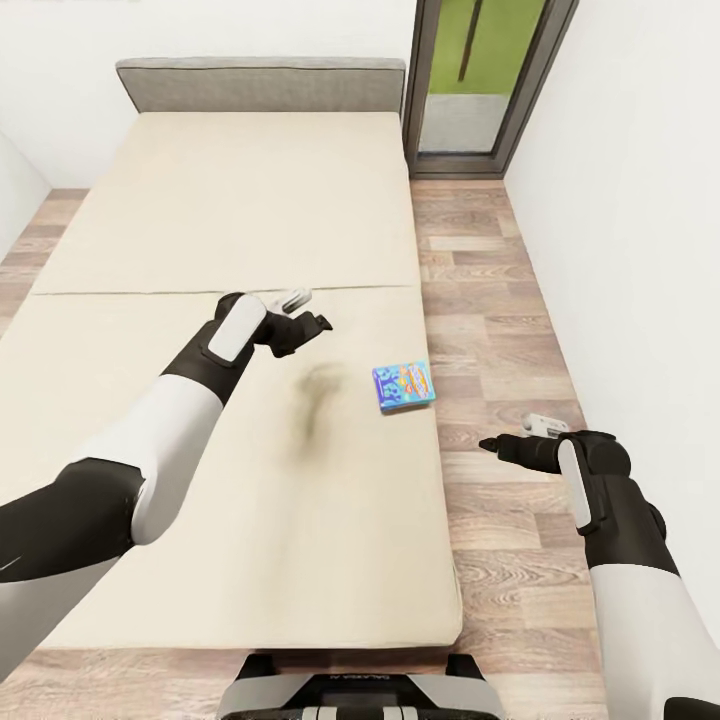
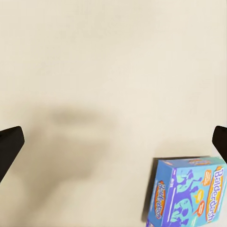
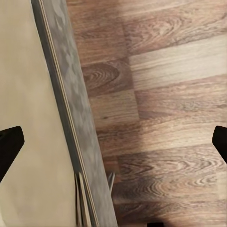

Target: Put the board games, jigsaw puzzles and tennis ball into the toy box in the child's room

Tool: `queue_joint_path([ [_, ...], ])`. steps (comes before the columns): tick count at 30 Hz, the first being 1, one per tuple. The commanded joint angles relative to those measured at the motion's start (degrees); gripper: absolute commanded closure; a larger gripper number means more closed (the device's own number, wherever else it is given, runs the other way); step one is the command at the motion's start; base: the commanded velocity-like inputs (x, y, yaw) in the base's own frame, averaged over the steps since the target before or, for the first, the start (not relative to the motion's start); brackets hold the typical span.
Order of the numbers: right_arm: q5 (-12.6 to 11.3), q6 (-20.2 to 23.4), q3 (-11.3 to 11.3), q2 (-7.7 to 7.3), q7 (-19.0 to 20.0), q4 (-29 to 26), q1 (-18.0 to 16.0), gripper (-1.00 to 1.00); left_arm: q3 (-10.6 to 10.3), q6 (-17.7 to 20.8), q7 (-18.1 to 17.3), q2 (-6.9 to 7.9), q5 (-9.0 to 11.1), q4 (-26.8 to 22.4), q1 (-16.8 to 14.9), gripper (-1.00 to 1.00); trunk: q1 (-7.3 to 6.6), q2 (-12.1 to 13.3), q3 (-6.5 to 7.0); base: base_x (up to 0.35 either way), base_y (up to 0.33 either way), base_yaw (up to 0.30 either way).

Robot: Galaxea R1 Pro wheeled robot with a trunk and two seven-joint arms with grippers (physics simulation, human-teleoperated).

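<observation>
A blue board game box with cartoon print lies flat on the beige bed, close to its right edge. My left gripper hovers open above the mattress, up and to the left of the box, casting a shadow beside it. In the left wrist view the box sits off to one side between the wide-spread fingertips, and nothing is held. My right gripper is open over the wooden floor, just right of the bed's edge.
A grey headboard closes the bed's far end. A glass door stands at the back right. A strip of wooden floor runs between the bed and the white right wall. My base stands just short of the bed's foot.
</observation>
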Motion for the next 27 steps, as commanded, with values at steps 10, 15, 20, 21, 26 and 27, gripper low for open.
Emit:
queue_joint_path([
  [10, -0.40, 0.26, -0.05, -0.01, -0.15, -0.04, -0.03, -1.00, -0.17, 0.02, 0.30, -0.13, 0.64, -0.08, 0.14, -1.00, 0.00, -0.02, -0.97, 0.004, 0.000, 0.000],
  [15, -0.37, 0.26, -0.05, -0.02, -0.15, -0.04, -0.03, -1.00, -0.22, 0.02, 0.18, -0.17, 0.68, -0.08, 0.16, -1.00, 0.00, -0.02, -1.43, 0.001, 0.000, 0.000],
  [20, -0.35, 0.26, -0.05, -0.02, -0.15, -0.04, -0.03, -1.00, -0.24, 0.02, 0.06, -0.24, 0.69, -0.08, 0.17, -1.00, 0.00, -0.02, -1.90, 0.000, 0.000, 0.000],
  [21, -0.35, 0.26, -0.05, -0.01, -0.15, -0.04, -0.03, -1.00, -0.24, 0.02, 0.00, -0.25, 0.69, -0.08, 0.18, -1.00, 0.00, -0.02, -1.99, 0.000, 0.000, 0.000],
  [26, -0.34, 0.26, -0.05, 0.01, -0.15, -0.08, 0.02, -1.00, -0.25, 0.02, -0.13, -0.28, 0.69, -0.13, 0.18, -1.00, 0.00, -0.02, -2.32, 0.000, 0.000, 0.000],
  [27, -0.34, 0.26, -0.05, 0.01, -0.15, -0.08, 0.02, -1.00, -0.25, 0.02, -0.13, -0.28, 0.69, -0.13, 0.18, -1.00, 0.00, -0.02, -2.37, 0.000, 0.000, 0.000],
])
